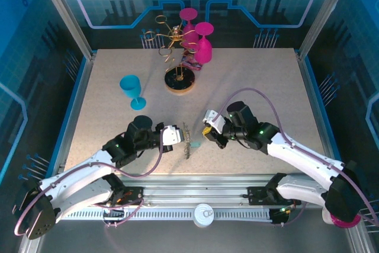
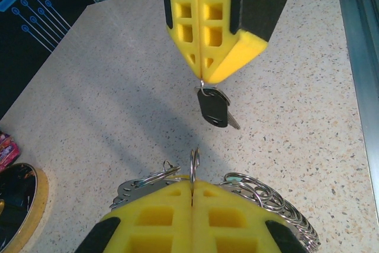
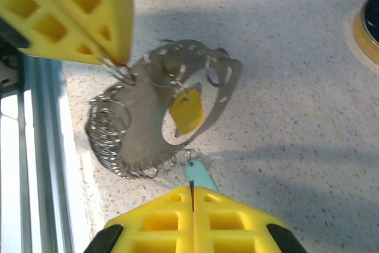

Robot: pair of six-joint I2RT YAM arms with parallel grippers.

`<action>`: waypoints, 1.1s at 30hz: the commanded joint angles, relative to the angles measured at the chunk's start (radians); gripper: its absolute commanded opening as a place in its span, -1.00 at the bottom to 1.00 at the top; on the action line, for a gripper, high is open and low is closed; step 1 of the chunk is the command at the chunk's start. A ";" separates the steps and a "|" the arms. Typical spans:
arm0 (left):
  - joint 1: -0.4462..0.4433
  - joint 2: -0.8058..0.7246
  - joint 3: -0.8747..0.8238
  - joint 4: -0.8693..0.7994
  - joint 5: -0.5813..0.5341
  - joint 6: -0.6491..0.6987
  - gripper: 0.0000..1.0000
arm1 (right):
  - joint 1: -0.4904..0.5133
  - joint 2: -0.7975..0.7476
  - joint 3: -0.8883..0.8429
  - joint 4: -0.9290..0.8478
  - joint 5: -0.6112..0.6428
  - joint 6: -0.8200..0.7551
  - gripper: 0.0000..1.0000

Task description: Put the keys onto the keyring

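The keyring is a flat grey loop of metal, punched with holes along its edge and hung with many small silvery split rings. It is held up off the table near the front edge, between the two grippers; from above it shows edge-on as a thin upright strip. A yellow key tag hangs across its opening, and a teal key dangles at its lower rim, just beside the right gripper's tips.

The left gripper is clamped tight on one split ring at the loop's edge; in its own camera that ring stands upright out of the closed yellow pads. The right gripper is clenched too, pinching a small ring from which the black key hangs, short silver blade behind it, apart from the loop.

The black head is too blurred for any marking to be read. The left wrist view cuts off most of the keyring.

Farther back stand a teal goblet, a gold wire rack on a round wooden base, and pink goblets.
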 commanded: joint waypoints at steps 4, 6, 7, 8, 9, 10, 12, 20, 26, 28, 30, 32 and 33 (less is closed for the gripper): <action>-0.005 0.009 0.004 0.001 0.045 0.011 -1.00 | 0.060 0.022 0.040 0.036 -0.118 -0.038 -1.00; -0.005 0.006 0.005 -0.002 0.047 0.012 -1.00 | 0.068 0.033 0.051 0.056 -0.129 -0.024 -1.00; -0.005 0.006 0.003 -0.002 0.048 0.012 -1.00 | 0.073 0.035 0.052 0.069 -0.134 -0.018 -1.00; -0.005 0.004 0.002 -0.001 0.048 0.013 -1.00 | 0.076 0.035 0.053 0.083 -0.135 -0.013 -1.00; -0.004 0.004 0.002 -0.001 0.049 0.013 -1.00 | 0.081 0.036 0.053 0.094 -0.136 -0.011 -1.00; -0.005 0.005 0.002 -0.001 0.048 0.013 -1.00 | 0.086 0.036 0.054 0.105 -0.137 -0.011 -1.00; -0.006 0.004 0.001 0.001 0.051 0.014 -1.00 | 0.094 0.038 0.057 0.120 -0.135 -0.011 -1.00; -0.005 0.001 -0.001 0.004 0.063 0.012 -1.00 | 0.114 0.057 0.074 0.163 -0.114 -0.022 -1.00; -0.006 -0.002 -0.003 0.007 0.064 0.012 -1.00 | 0.120 0.071 0.080 0.174 -0.107 -0.023 -1.00; -0.005 -0.002 -0.003 0.007 0.064 0.011 -1.00 | 0.119 0.074 0.080 0.179 -0.104 -0.023 -1.00; -0.004 -0.002 -0.003 0.008 0.066 0.011 -1.00 | 0.121 0.075 0.078 0.185 -0.093 -0.022 -1.00; -0.004 -0.002 -0.004 0.008 0.066 0.012 -1.00 | 0.121 0.076 0.079 0.186 -0.083 -0.022 -1.00; -0.005 -0.002 -0.003 0.009 0.067 0.012 -1.00 | 0.121 0.077 0.080 0.185 -0.080 -0.022 -1.00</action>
